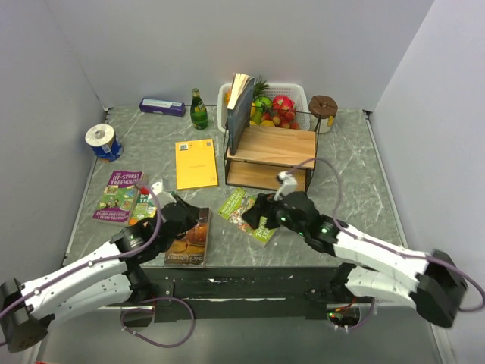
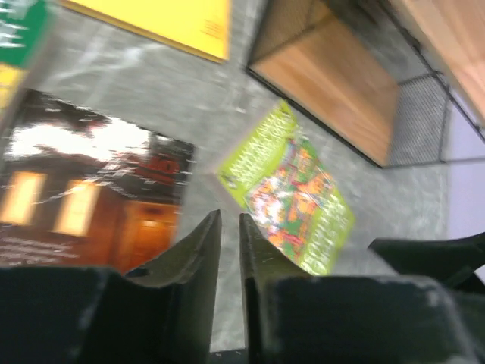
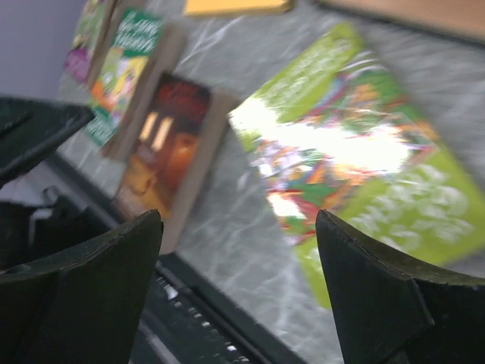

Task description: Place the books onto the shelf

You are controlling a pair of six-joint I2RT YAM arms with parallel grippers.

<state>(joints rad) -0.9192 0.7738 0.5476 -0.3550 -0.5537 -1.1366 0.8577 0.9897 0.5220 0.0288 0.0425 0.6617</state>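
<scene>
The shelf (image 1: 273, 148) stands at the back centre with a dark blue book (image 1: 240, 112) upright on its top board. A bright green book (image 1: 244, 212) lies flat in front of it, and a dark brown book (image 1: 189, 236) lies to its left. A purple book (image 1: 117, 193) and a green one (image 1: 141, 205) lie further left. My left gripper (image 2: 229, 216) hovers between the brown book (image 2: 83, 197) and the green book (image 2: 292, 189), its jaws a narrow slit apart with nothing in them. My right gripper (image 3: 239, 216) stands wide open and empty beside the green book (image 3: 356, 152).
A yellow booklet (image 1: 196, 163) lies left of the shelf. A white fruit basket (image 1: 292, 95) stands behind the shelf, with a green bottle (image 1: 198, 110), a blue box (image 1: 162, 107) and a tape roll (image 1: 100, 136) along the back left. Walls close in both sides.
</scene>
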